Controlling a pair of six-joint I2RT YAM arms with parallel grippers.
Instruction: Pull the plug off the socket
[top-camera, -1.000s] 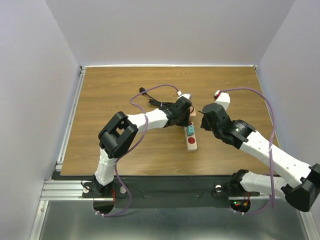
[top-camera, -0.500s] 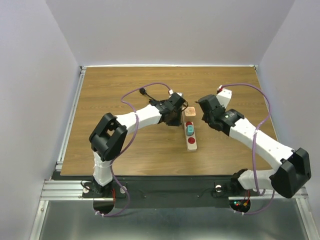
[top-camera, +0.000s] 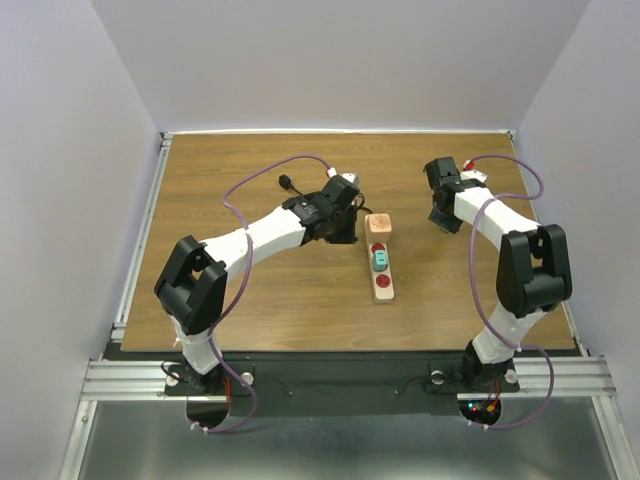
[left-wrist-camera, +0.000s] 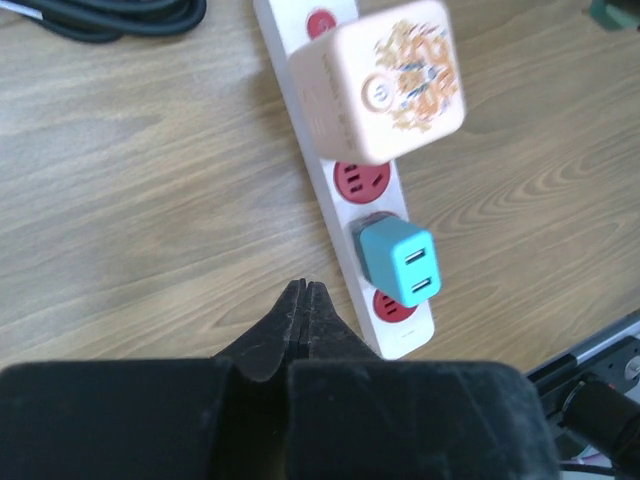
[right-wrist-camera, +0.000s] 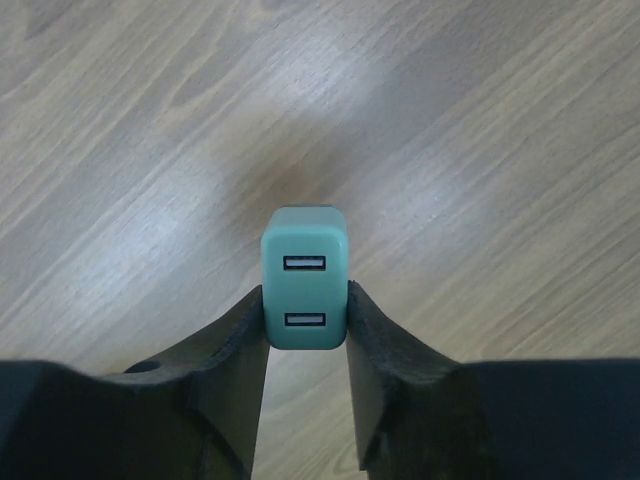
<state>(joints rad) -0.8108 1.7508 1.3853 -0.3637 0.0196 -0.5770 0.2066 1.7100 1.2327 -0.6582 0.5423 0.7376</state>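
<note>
The beige socket strip (top-camera: 382, 290) lies mid-table, with red outlets showing in the left wrist view (left-wrist-camera: 362, 184). A peach cube plug (left-wrist-camera: 385, 80) and a teal USB plug (left-wrist-camera: 398, 262) sit in it; both also show in the top view, the peach plug (top-camera: 378, 224) behind the teal plug (top-camera: 380, 261). My left gripper (left-wrist-camera: 303, 291) is shut and empty, just left of the strip (top-camera: 345, 236). My right gripper (right-wrist-camera: 306, 300) is shut on a green USB plug (right-wrist-camera: 305, 290) above bare wood, well right of the strip (top-camera: 441, 220).
The strip's black cord (left-wrist-camera: 110, 15) lies coiled behind the left gripper (top-camera: 300, 200). Purple cables loop over both arms. White walls close the table's back and sides; a metal rail (top-camera: 140, 240) runs along the left edge.
My right gripper has swung away from the strip toward the back right, carrying the green plug. My left gripper has drawn back left off the strip's far end, uncovering the peach plug.
</note>
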